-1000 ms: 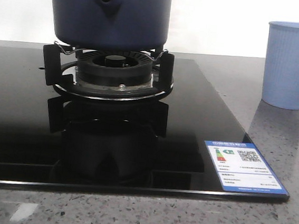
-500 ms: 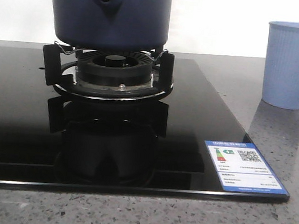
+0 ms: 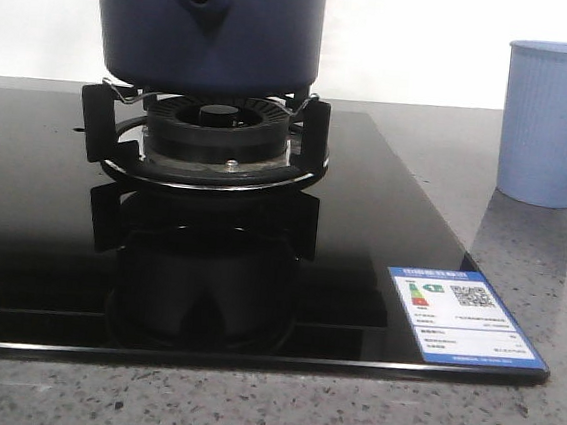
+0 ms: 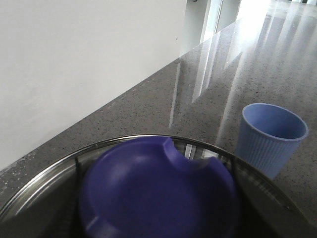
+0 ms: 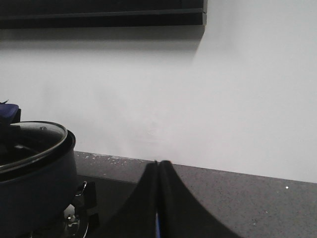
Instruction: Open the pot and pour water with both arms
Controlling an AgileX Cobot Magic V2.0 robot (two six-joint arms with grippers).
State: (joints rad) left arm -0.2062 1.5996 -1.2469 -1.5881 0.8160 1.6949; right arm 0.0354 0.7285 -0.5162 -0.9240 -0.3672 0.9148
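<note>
right claw (image 5: 158,198) pressed closed | pot (image 3: 206,24) upright (handle stub facing camera)

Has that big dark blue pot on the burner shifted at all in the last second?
No. The pot sits in the same spot on the burner grate, handle stub still facing the camera.

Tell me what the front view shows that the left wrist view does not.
Only the front view shows the burner, the black glass cooktop, the label sticker and the pot walls with its handle stub. Only the left wrist view shows the glass lid with its blue knob. Both show the pale blue cup on the grey counter.
</note>
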